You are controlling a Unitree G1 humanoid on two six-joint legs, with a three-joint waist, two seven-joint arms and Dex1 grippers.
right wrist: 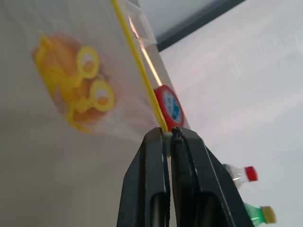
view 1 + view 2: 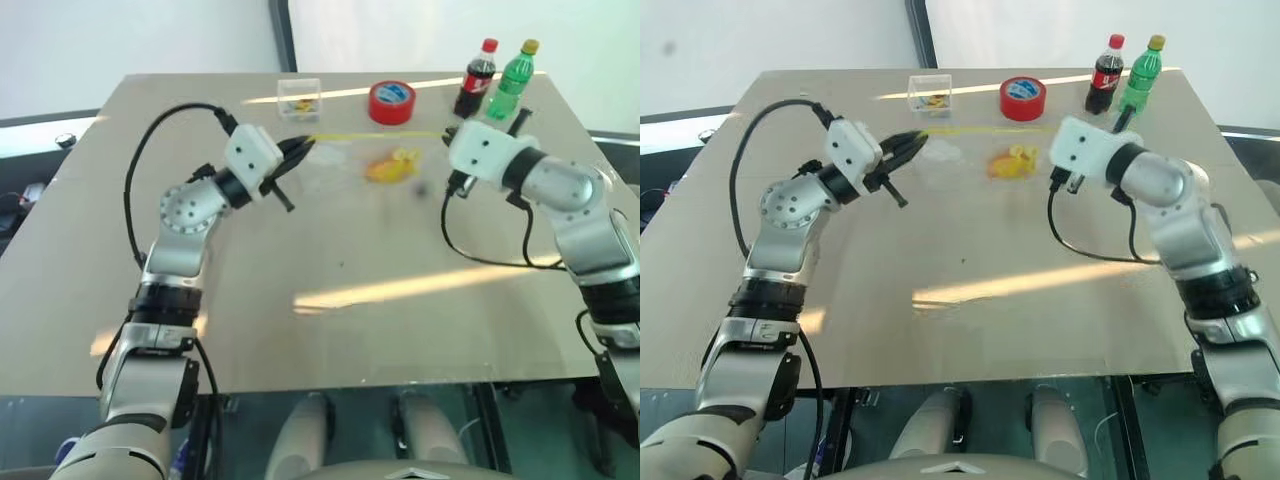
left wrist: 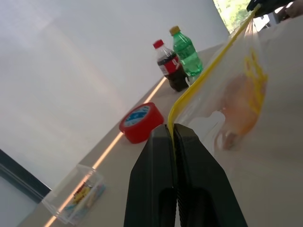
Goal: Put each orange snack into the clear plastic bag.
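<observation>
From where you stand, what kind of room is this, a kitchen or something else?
Probably a lab or test room, not a kitchen. A bare tabletop stands before plain white walls, and the things on it look like practice props: a red tape roll, a cola bottle, a green soda bottle and a small clear box.

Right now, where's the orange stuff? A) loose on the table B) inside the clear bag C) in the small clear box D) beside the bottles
B: the orange snacks show through the clear plastic bag, which both grippers pinch by its yellow strip.
</observation>
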